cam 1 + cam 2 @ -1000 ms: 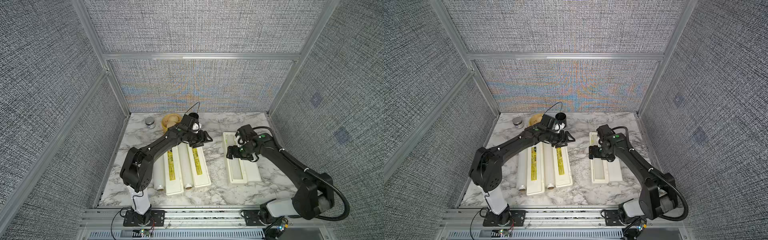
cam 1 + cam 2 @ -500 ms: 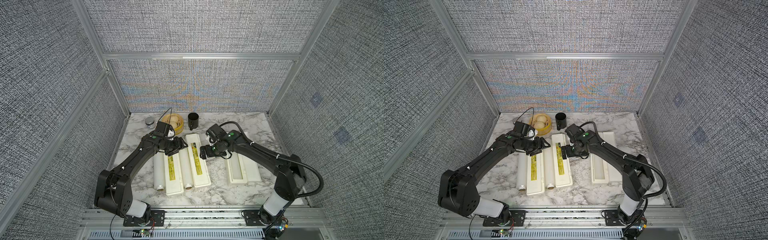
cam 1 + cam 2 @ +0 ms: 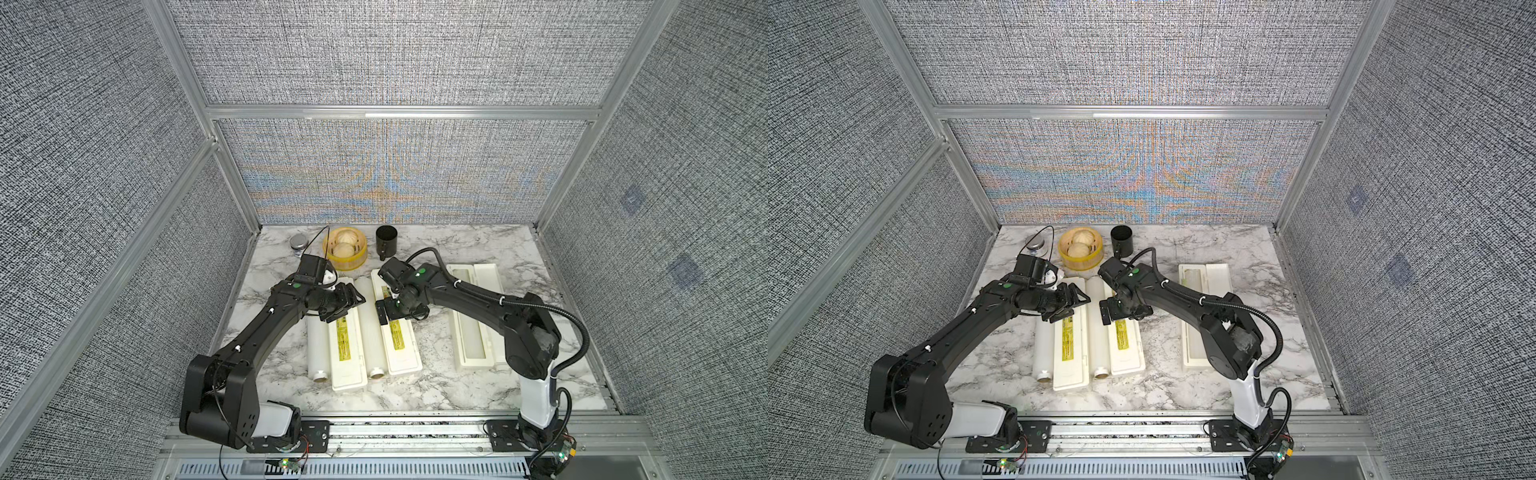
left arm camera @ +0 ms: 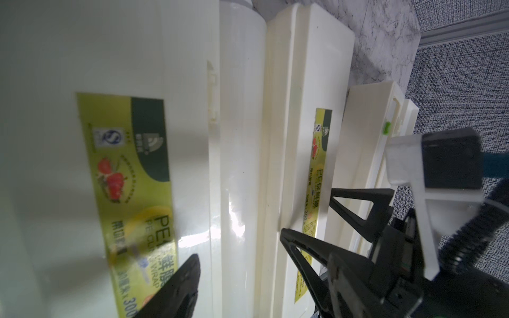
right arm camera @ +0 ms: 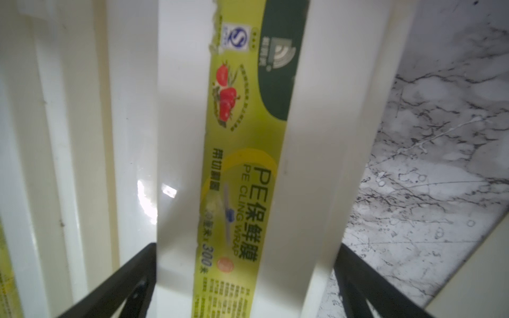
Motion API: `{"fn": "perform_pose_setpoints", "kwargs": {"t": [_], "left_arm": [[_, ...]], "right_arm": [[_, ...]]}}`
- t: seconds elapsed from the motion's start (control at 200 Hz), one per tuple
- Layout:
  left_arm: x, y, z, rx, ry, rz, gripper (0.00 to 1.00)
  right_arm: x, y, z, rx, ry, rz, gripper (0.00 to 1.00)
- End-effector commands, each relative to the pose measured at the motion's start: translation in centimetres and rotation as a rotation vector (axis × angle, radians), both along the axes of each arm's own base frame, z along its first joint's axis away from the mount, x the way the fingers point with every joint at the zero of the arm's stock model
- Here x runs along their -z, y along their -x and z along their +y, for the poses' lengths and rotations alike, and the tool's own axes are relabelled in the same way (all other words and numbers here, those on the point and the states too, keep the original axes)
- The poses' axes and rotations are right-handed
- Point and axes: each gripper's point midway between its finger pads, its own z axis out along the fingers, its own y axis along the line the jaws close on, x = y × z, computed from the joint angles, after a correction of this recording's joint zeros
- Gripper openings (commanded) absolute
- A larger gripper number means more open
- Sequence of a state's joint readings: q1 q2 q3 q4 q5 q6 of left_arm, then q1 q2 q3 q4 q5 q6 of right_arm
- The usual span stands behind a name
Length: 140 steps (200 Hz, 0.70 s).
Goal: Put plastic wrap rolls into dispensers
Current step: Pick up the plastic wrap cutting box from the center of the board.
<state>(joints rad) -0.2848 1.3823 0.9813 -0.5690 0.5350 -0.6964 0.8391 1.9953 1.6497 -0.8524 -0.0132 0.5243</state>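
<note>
- Basket (image 3: pixel 347 262): round, yellow, two buns inside; stands at the back of the marble table (image 3: pixel 440 395). It is the reference for every entry below.
- Cup (image 3: pixel 386 241): black, just right of the basket.
- Jar (image 3: pixel 298 242): metal lid, just left of the basket.
- Left dispenser (image 3: pixel 347 357): lid shut, labelled. Lies lengthwise, directly robot-ward of the basket.
- Left roll (image 3: pixel 318 349): flat on the table, robot-ward and left of the basket, against the left dispenser.
- Mid roll (image 3: pixel 371 332): robot-ward, slightly right of the basket, between the two shut dispensers.
- Mid dispenser (image 3: pixel 401 353): lid shut, labelled; robot-ward and right of the basket.
- Open dispenser (image 3: pixel 488 282): lid folded back, well right of the basket. A third roll (image 3: pixel 473 340) appears to lie in its trough.
- Left gripper (image 3: pixel 348 306): fingers partly spread, nothing between them. Hovers over the left dispenser's far end, near the basket.
- Right gripper (image 5: pixel 248 247): fingers (image 5: pixel 129 272) spread wide, one on each side of the mid dispenser, robot-ward and right of the basket. Whether they touch it cannot be told.
</note>
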Motion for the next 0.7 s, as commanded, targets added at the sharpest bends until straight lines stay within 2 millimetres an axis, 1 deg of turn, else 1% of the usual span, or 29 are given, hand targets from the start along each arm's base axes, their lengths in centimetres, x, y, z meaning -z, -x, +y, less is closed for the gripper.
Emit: {"fn": "perform_pose_setpoints", "kwargs": {"t": [0.0, 0.185, 0.3, 0.375, 0.45, 0.52, 0.545, 0.57, 0.696], "left_arm": [[-0.5, -0.4, -0.4, 0.016, 0.032, -0.029, 0.72], [-0.3, -0.7, -0.6, 0.015, 0.053, -0.028, 0.72], [-0.4, -0.7, -0.8, 0.016, 0.059, -0.029, 0.72], [-0.4, -0.8, -0.9, 0.018, 0.070, -0.028, 0.72], [-0.6, -0.9, -1.1, 0.020, 0.081, -0.031, 0.72], [-0.9, -1.1, -1.2, 0.020, 0.090, -0.036, 0.72], [-1.0, -1.2, -1.3, 0.021, 0.095, -0.041, 0.72], [-1.2, -1.3, -1.4, 0.023, 0.101, -0.046, 0.72], [-1.8, -1.9, -1.9, 0.023, 0.133, -0.060, 0.73]], "right_arm": [[1.0, 0.4, -0.7, 0.010, 0.065, 0.022, 0.99], [3.1, 0.6, -1.3, 0.013, 0.152, 0.036, 0.99], [4.1, 0.7, -1.5, 0.014, 0.169, 0.050, 0.99], [4.3, 0.9, -1.6, 0.005, 0.172, 0.059, 0.99], [3.9, 1.1, -1.9, 0.000, 0.167, 0.051, 0.97], [2.9, 1.3, -2.4, -0.003, 0.140, 0.033, 0.94], [2.3, 1.3, -2.6, -0.003, 0.120, 0.026, 0.93], [2.1, 1.3, -2.7, -0.003, 0.107, 0.025, 0.92], [-0.8, 1.5, -2.9, -0.021, -0.038, -0.005, 0.88]]}}
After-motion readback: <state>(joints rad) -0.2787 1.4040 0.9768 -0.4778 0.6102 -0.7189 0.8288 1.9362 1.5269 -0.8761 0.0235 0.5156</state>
